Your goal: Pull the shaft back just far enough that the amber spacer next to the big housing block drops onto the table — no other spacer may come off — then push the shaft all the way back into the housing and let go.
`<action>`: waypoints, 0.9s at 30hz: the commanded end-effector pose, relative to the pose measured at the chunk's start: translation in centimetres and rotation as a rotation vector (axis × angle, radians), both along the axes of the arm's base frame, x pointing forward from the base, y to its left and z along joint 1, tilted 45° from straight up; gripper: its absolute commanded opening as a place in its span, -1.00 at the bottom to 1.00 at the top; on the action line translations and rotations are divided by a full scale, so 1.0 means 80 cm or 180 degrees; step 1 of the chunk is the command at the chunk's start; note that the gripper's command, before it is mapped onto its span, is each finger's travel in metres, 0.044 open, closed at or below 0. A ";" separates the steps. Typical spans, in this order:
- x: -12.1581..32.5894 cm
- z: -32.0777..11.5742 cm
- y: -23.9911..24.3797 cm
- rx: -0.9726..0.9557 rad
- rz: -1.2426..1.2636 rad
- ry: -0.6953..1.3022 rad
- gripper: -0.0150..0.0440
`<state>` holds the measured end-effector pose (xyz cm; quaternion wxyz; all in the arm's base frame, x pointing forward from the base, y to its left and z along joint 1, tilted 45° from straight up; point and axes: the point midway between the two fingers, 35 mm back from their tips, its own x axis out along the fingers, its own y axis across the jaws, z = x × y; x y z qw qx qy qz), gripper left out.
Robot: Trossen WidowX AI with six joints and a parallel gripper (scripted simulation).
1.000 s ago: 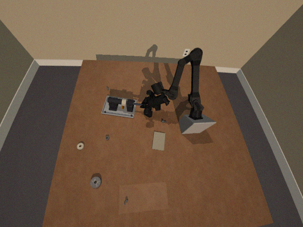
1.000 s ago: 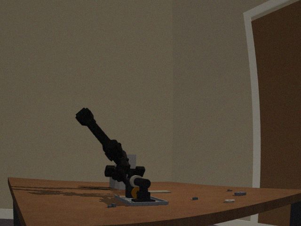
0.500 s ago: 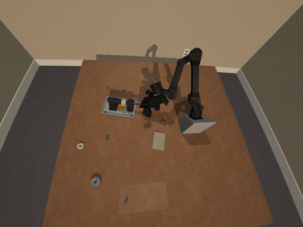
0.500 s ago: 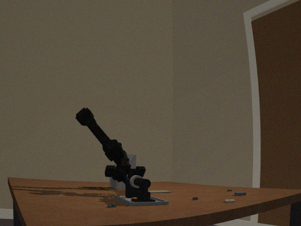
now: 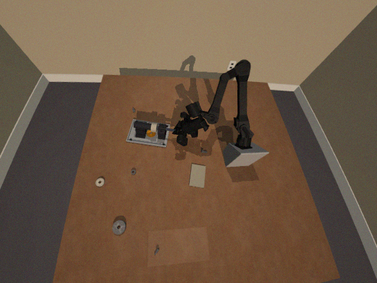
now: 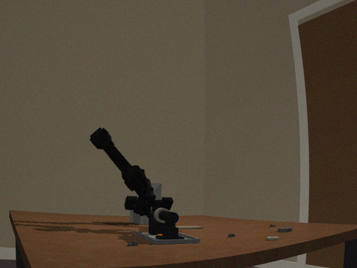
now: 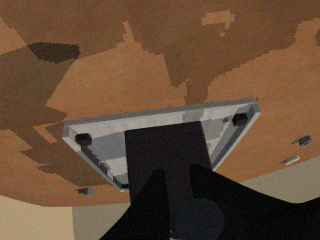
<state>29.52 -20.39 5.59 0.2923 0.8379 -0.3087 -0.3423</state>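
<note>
The tray (image 5: 147,144) (image 6: 175,241) (image 7: 160,113) carries two dark uprights: a barrel-topped block (image 5: 140,132) (image 6: 171,232) at its end farther from the arm base, and a second block (image 5: 161,132) (image 6: 154,226) (image 7: 167,150) at its nearer end. The amber spacer (image 5: 151,134) (image 6: 159,235) lies low inside the tray, between those blocks and off the shaft. The cream spacer (image 5: 154,127) (image 6: 157,215) sits above the tray, upright around the line of the shaft. The shaft (image 5: 170,130) sticks out past the tray's nearer end, where the end effector (image 5: 175,131) (image 7: 176,175) is clamped on it. On the tabletop (image 5: 243,213) (image 6: 95,248) (image 7: 135,75), well apart from the tray, are a cream ring (image 5: 96,182) (image 6: 272,238) (image 7: 291,160) and a thick gray disc (image 5: 114,227) (image 6: 284,230). A small gray nut (image 5: 131,171) (image 6: 231,235) (image 7: 305,140) lies nearer the tray than either, and a flat beige plate (image 5: 197,175) (image 6: 190,227) lies diagonally off the tray's arm-side end
</note>
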 end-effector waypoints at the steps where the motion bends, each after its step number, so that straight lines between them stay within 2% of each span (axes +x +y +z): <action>1: 0.006 0.003 -0.002 -0.0004 0.0005 -0.0030 -0.49; 27: 0.017 0.005 -0.006 -0.0005 0.0005 -0.0032 -0.49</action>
